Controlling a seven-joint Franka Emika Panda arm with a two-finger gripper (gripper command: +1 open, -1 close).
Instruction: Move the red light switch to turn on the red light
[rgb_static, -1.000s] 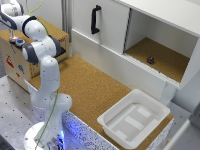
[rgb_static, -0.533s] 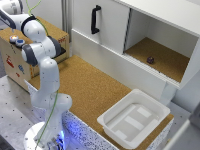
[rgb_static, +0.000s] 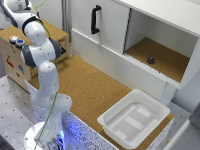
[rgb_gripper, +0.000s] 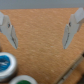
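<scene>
In the exterior view the red light switch (rgb_static: 13, 38) is a small round button on top of the wooden box (rgb_static: 10, 60) at the exterior view's left, with a blue button (rgb_static: 20, 43) beside it. The arm reaches over this box, and its hand at the upper left corner is too blurred to make out. In the wrist view my gripper (rgb_gripper: 39, 30) is open, its two fingers (rgb_gripper: 72, 27) spread wide over the brown box top with nothing between them. A blue button (rgb_gripper: 6, 61) and a green button (rgb_gripper: 22, 80) show there; the red switch is outside the wrist view.
A white cabinet with a black handle (rgb_static: 95, 19) stands behind the cork-covered table (rgb_static: 95, 90). Its open compartment holds a small dark object (rgb_static: 150, 60). A white tray (rgb_static: 134, 117) sits at the table's near right corner. The arm's base (rgb_static: 47, 130) stands at the lower left.
</scene>
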